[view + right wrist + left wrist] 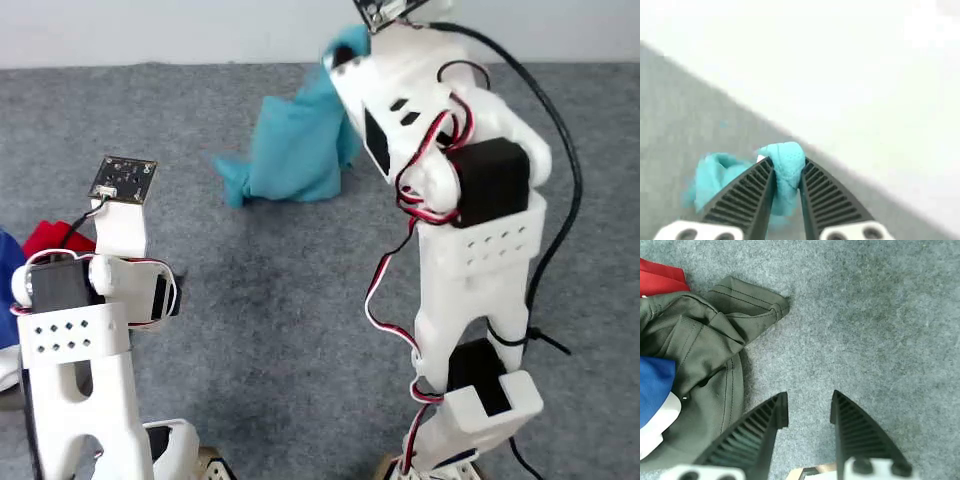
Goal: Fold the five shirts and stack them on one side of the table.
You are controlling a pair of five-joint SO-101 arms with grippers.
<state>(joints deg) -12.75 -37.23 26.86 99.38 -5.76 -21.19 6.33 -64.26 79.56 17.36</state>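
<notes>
Right wrist view: right claw [788, 162] pinches teal shirt [789, 151].

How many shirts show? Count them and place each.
5: teal shirt hangs from the right claw; olive shirt, red shirt, blue shirt and white shirt lie heaped by the left claw. Others may hide underneath.

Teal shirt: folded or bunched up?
Bunched, not folded: the right tool pinches one end of the teal shirt, and the rest is crumpled.
</notes>
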